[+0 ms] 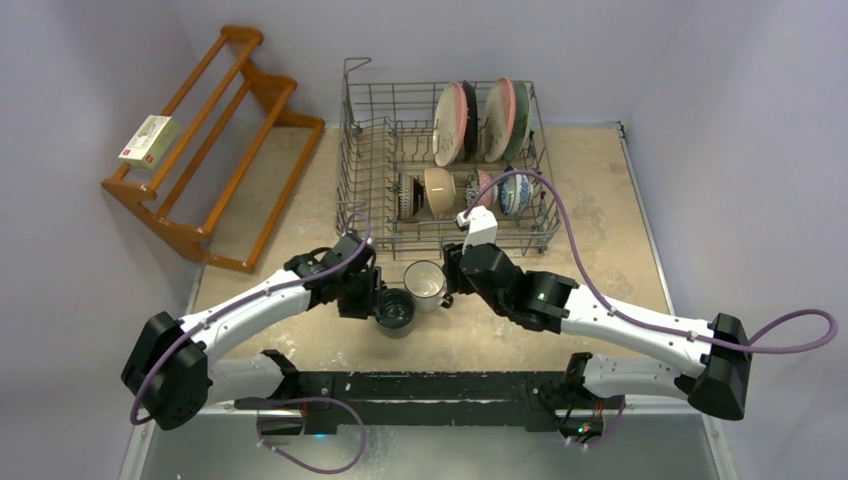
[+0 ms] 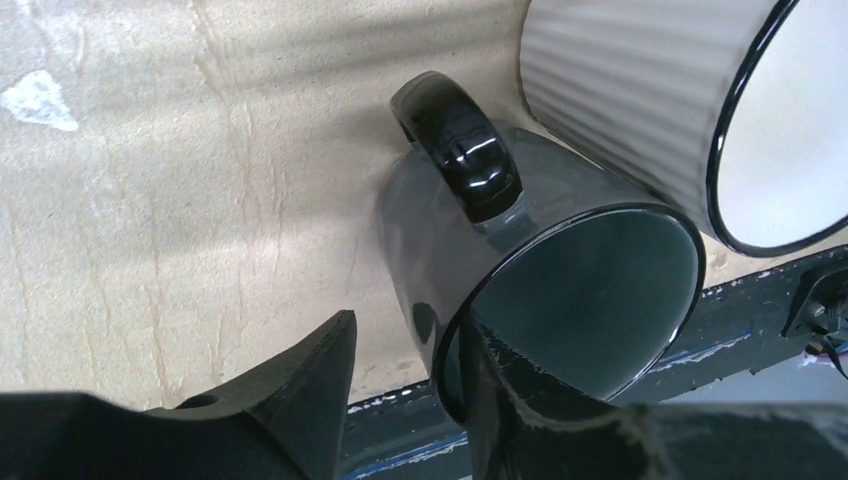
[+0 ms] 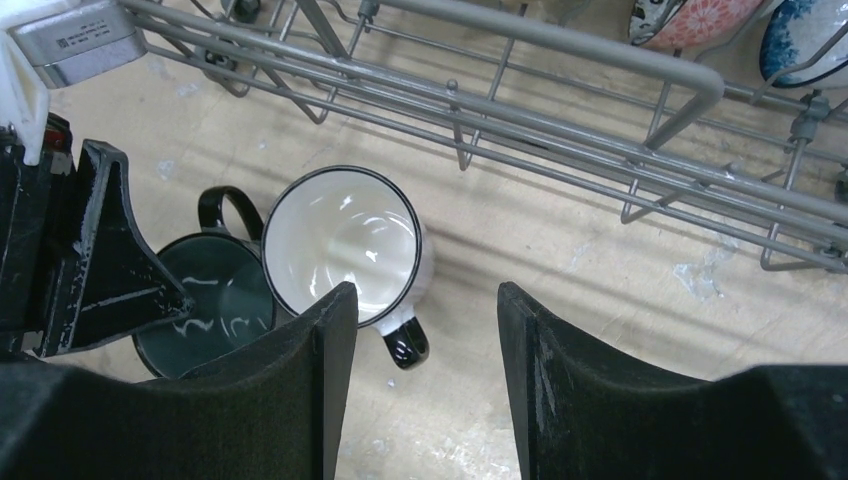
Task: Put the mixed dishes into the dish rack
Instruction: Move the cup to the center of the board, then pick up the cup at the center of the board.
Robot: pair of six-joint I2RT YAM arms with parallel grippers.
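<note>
Plainly saw dark teal mug (image 1: pixel 397 312) upright just in front of dish rack (image 1: pixel 347 150), touching white mug (image 1: pixel 426 282); found left gripper (image 1: pixel 378 302) parted astride its rim, right gripper (image 3: pixel 425 295) agape, empty, above the latter.

On my screen, pale lilac walls (image 1: pixel 90 60) close in a tan, scuffed tabletop (image 1: pixel 600 200). At the upper left of the overhead view a brown wooden slatted shelf (image 1: pixel 180 230) rests against the wall, with a small box (image 1: pixel 149 139) lying on it. The light is soft and even.
</note>
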